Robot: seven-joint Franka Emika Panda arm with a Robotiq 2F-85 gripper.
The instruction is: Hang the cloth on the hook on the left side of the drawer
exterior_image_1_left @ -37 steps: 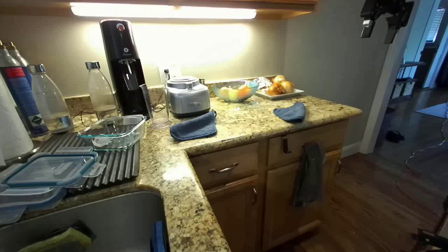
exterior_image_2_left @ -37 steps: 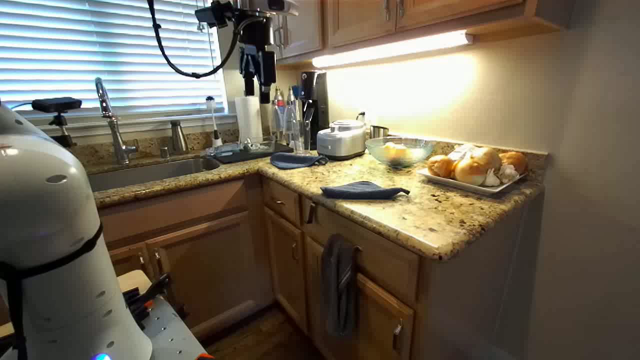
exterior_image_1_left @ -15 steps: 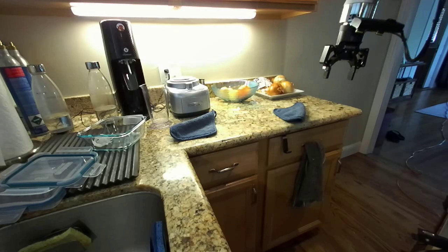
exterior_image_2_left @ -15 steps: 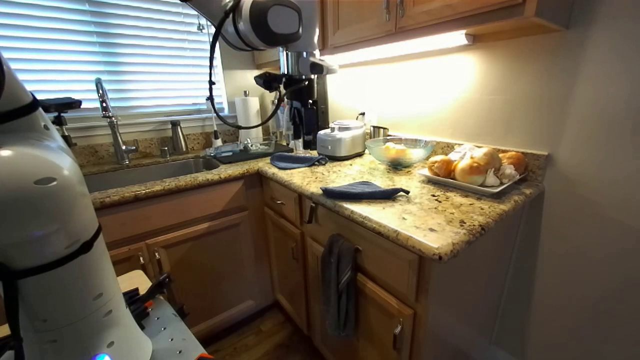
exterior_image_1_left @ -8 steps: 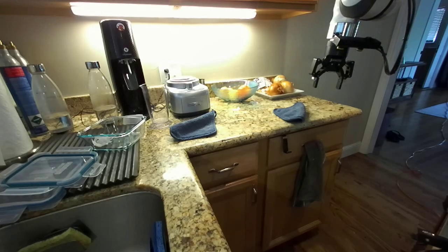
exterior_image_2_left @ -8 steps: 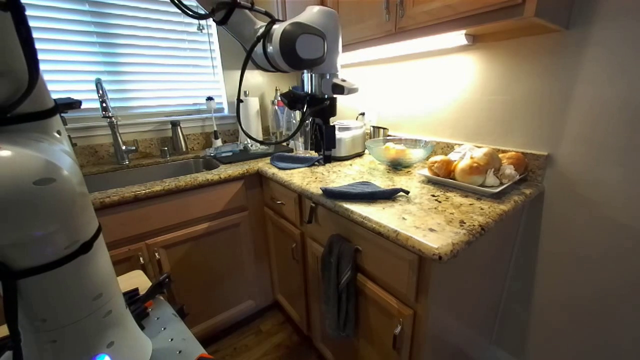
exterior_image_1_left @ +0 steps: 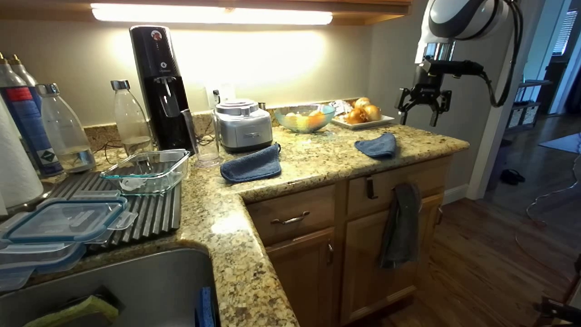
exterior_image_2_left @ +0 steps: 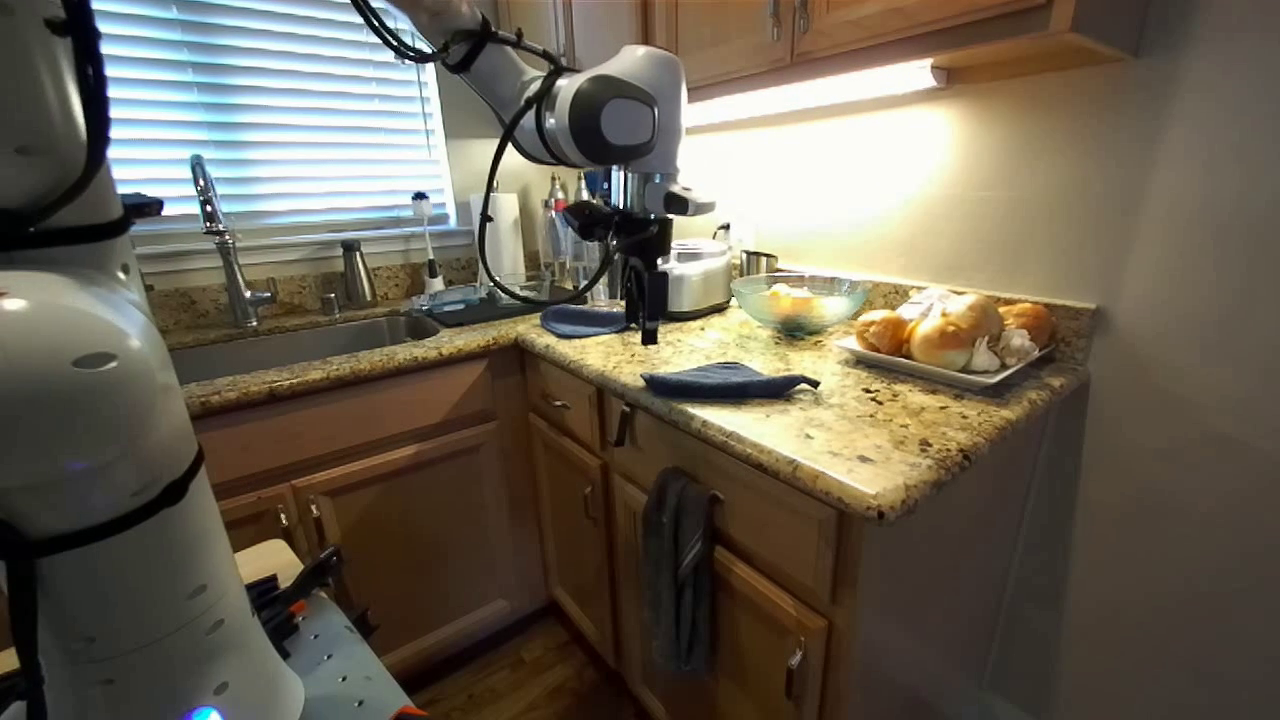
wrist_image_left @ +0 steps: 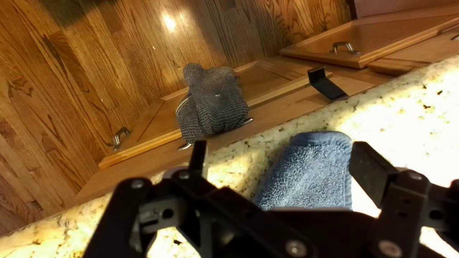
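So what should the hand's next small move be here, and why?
I'd probably shift the hand slightly toward the wrist picture's right, centring the nearest blue cloth between its open fingers before lowering: there the cloth appears closer to that side's finger. Both exterior views show the hand holding nothing, above the counter.

Clear air separates the spread hand from the nearer blue cloth on the desk. Bare desk rings that cloth; the glass bowl and white plate stand farther back. The black hook, just under the desk's edge, is reachable from in front, but a grey towel hangs beside it.
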